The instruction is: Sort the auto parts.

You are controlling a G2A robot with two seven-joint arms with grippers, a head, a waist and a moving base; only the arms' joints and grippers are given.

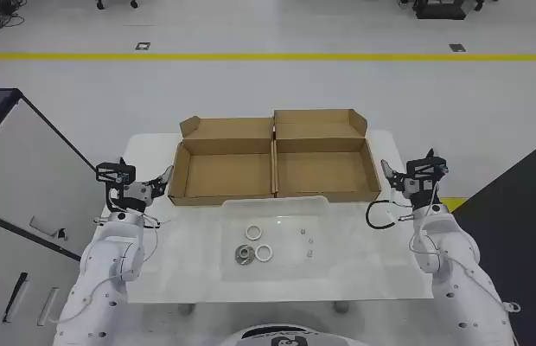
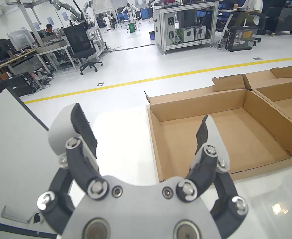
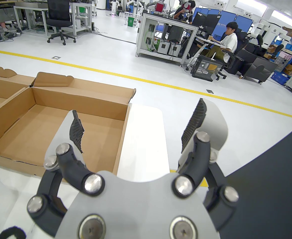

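Two boxes: the left cardboard box (image 1: pixel 223 177) and the right cardboard box (image 1: pixel 324 173) are set touching side by side at 12 o'clock on the table (image 1: pixel 186 272), with their lids folded back.
Clear tray (image 1: pixel 285 212): it is laid at the table's middle, just at 6 o'clock of the boxes.
Auto parts: a far white ring (image 1: pixel 253 232), a near white ring (image 1: pixel 264 253) and a grey metal disc (image 1: pixel 244 255) are grouped on the tray. The disc is seen just beside the near ring, at its 9 o'clock.
Small pieces (image 1: pixel 303 232): these are scattered at 3 o'clock of the rings and are too small to be identified.
Left gripper (image 1: pixel 157 184) (image 2: pixel 141 115): it is held at 9 o'clock of the left cardboard box, beside its wall, with the fingers spread wide.
Right gripper (image 1: pixel 391 176) (image 3: pixel 138 106): it is held at 3 o'clock of the right cardboard box, with the fingers likewise spread wide.
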